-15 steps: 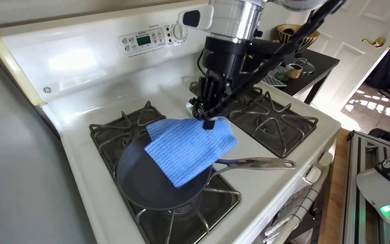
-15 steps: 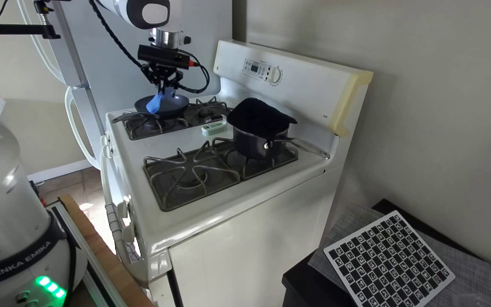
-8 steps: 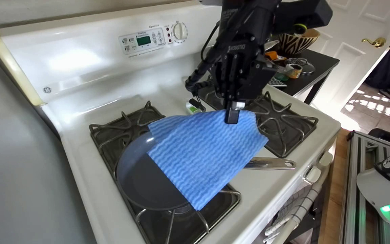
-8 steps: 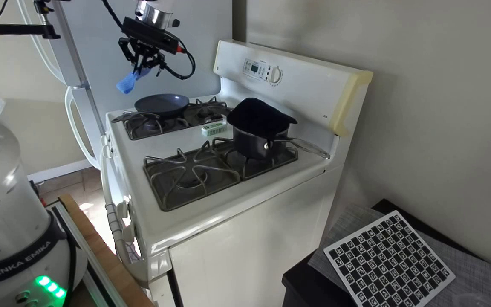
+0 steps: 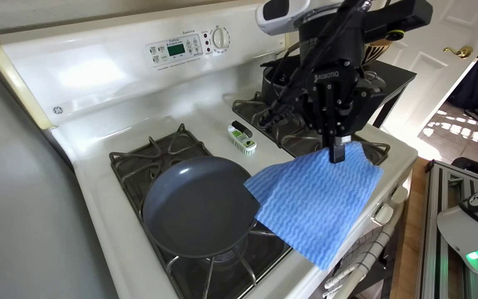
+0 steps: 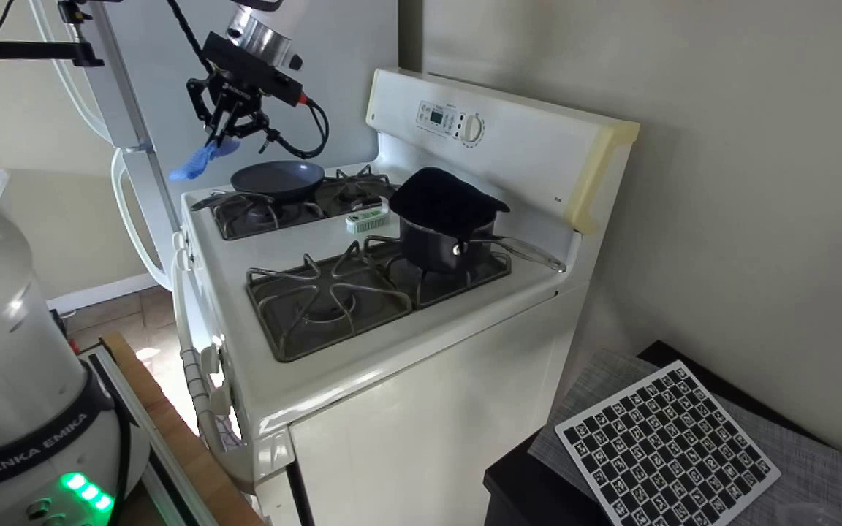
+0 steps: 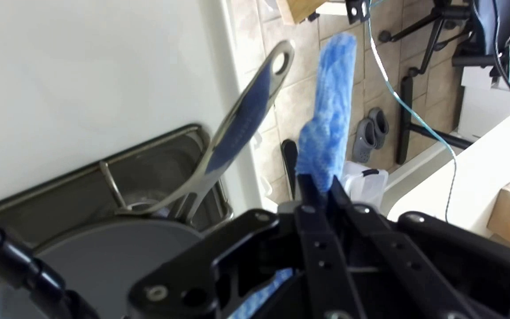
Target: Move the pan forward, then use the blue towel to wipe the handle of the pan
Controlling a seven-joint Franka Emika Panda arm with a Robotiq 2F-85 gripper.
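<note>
The dark pan [image 5: 199, 207] sits upright on the burner grate nearest the fridge. It also shows in an exterior view [image 6: 280, 179] and in the wrist view [image 7: 117, 261]. Its metal handle [image 7: 246, 119] points to the stove's front edge; it also shows in an exterior view [image 6: 218, 199]. My gripper [image 5: 337, 154] is shut on the blue towel [image 5: 318, 203], which hangs in the air and hides the handle there. In an exterior view the gripper [image 6: 215, 139] and towel [image 6: 198, 161] are above the handle, apart from it. In the wrist view the gripper [image 7: 321, 186] pinches the towel [image 7: 328, 110].
A pot [image 6: 435, 241] with a black cloth on it stands on a back burner. A green and white brush [image 5: 242, 139] lies between the grates. A checked cloth [image 5: 363, 253] hangs on the oven handle at the front. The control panel wall [image 6: 498, 128] rises behind.
My gripper has lifted the towel up off the pan and carried it toward the stove's front, on the handle side, lowering slightly in the last half second. The pan has not moved.
</note>
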